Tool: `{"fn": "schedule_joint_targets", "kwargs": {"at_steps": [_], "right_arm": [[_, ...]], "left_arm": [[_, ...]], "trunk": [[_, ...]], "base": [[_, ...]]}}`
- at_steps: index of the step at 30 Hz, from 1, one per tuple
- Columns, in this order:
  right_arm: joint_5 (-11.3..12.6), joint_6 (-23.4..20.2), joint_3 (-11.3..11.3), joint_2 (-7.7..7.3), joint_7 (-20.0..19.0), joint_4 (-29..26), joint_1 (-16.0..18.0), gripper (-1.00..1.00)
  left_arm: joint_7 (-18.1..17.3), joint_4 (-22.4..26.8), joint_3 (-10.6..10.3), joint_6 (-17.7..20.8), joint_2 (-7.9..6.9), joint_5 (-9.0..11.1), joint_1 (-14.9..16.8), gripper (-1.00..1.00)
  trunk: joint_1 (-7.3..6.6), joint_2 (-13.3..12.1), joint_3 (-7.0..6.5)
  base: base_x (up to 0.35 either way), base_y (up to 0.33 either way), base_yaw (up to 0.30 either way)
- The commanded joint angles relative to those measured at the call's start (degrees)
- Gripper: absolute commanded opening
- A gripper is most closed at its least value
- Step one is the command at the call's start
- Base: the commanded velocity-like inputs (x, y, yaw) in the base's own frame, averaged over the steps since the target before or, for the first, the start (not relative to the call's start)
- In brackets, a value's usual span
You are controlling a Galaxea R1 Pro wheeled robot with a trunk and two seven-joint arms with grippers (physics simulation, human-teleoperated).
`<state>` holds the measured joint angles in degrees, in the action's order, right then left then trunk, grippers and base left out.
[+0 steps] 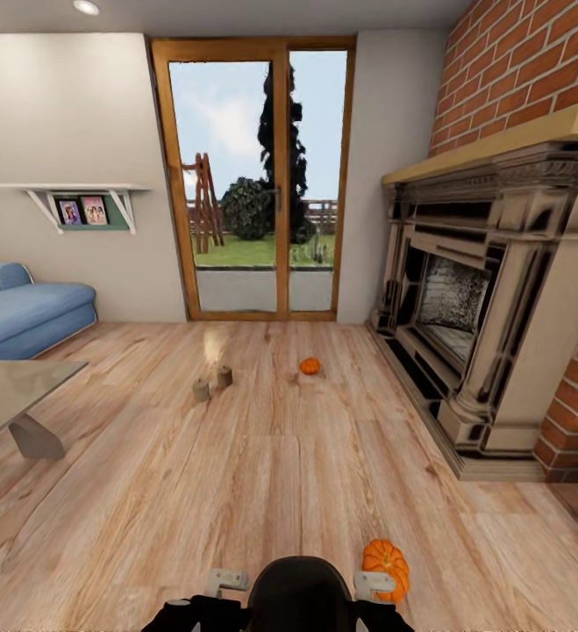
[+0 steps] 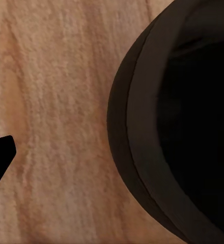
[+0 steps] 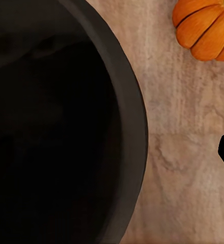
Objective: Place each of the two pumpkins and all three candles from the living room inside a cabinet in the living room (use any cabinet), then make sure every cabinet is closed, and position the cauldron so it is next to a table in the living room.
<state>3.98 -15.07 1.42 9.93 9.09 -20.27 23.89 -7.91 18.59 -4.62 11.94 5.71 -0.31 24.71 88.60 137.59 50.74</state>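
Living room, seen from the head camera. One pumpkin [image 1: 386, 566] is being shown on the plank floor [image 1: 271, 474] just beside the right gripper [image 1: 374, 583]; a second pumpkin [image 1: 310, 365] is lying farther off, before the glass door [image 1: 255, 180]. Two candles [image 1: 212, 384] are standing together on the floor. The table [image 1: 12, 395] surface is at the left. Whether the jaws of the right gripper and left gripper [image 1: 225, 579] are open cannot be told.
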Motion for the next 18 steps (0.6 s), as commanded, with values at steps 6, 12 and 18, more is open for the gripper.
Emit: {"fn": "schedule_joint_targets", "kwargs": {"at_steps": [6, 12, 18], "right_arm": [[0.42, -0.29, 0.16, 0.0, 0.32, -0.12, 0.0, 1.0], [0.42, -0.31, 0.16, 0.0, 0.32, -0.12, 0.01, 1.0], [0.42, -0.31, 0.16, 0.0, 0.32, -0.12, 0.01, 1.0]], "left_arm": [[-0.15, 0.2, -0.15, 0.31, 0.0, -0.04, 0.0, 1.0], [-0.06, 0.23, -0.15, 0.23, -0.01, -0.04, -0.01, 1.0], [-0.01, 0.22, -0.16, -0.06, 0.0, -0.11, -0.01, 1.0]], "trunk": [[0.21, 0.44, 0.24], [1.53, 2.85, 1.32], [2.85, 5.25, 2.4]], "base": [[0.0, 0.0, 0.0], [0.0, 0.0, 0.0], [0.0, 0.0, 0.0]]}}
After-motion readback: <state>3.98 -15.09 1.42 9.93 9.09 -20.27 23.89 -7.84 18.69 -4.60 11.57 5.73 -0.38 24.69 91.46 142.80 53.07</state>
